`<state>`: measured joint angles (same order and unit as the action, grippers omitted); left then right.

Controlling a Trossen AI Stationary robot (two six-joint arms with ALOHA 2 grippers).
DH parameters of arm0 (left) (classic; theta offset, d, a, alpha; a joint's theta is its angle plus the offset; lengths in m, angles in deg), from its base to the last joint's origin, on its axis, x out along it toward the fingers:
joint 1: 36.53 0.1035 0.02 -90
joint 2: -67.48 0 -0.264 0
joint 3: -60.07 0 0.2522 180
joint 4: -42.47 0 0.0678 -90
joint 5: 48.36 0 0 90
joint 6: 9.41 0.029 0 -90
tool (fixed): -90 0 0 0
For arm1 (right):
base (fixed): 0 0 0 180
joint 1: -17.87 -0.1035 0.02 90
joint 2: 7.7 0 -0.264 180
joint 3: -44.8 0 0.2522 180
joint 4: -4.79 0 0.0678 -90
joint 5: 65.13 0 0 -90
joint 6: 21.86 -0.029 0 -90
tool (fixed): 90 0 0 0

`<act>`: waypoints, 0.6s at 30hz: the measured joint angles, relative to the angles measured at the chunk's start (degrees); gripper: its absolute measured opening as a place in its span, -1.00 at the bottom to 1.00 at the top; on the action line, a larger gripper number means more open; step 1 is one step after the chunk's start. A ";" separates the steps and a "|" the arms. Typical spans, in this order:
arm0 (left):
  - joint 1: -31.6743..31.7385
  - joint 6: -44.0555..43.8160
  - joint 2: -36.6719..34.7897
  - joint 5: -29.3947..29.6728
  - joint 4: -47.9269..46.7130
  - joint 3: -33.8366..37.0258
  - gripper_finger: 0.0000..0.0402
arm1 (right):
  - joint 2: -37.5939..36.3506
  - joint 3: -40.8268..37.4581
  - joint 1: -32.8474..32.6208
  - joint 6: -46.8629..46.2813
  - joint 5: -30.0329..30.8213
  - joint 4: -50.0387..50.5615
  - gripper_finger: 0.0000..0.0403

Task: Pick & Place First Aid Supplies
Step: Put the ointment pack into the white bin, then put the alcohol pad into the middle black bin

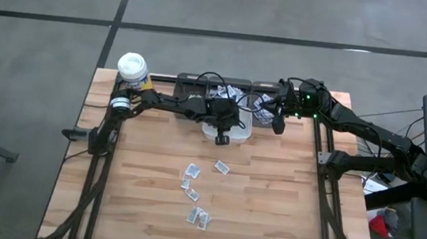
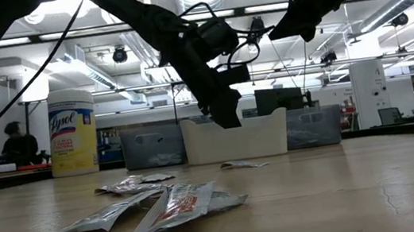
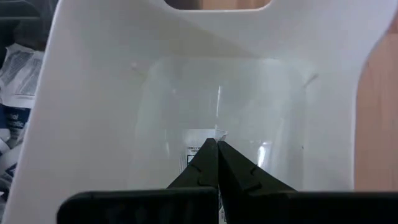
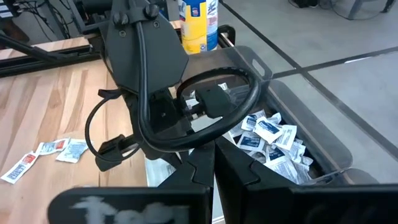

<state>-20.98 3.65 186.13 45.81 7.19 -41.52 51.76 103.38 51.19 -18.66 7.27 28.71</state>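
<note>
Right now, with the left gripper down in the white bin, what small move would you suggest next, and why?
Probably open the left gripper: it is shut on a packet low inside the white bin, so releasing should drop it there. More packets wait on the table. The right gripper hovers shut nearby.

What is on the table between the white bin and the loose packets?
Only bare wooden table, as the high view shows: nothing lies between the white bin and the loose packets.
</note>
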 joint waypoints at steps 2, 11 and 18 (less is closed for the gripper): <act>0.00 -0.05 0.06 0.00 0.00 0.00 -1.00 | 0.00 0.00 0.00 0.00 0.00 -0.01 -0.96; 0.13 0.13 0.09 -0.67 -0.04 0.00 -0.83 | 0.00 0.00 0.00 0.03 0.00 -0.03 -0.96; 0.15 0.00 -0.03 -0.68 -0.53 0.00 -0.41 | -0.25 0.00 0.02 0.82 0.22 0.31 -0.96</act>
<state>-20.83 3.65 186.10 45.13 6.66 -41.52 51.52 103.38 51.21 -17.84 7.49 29.02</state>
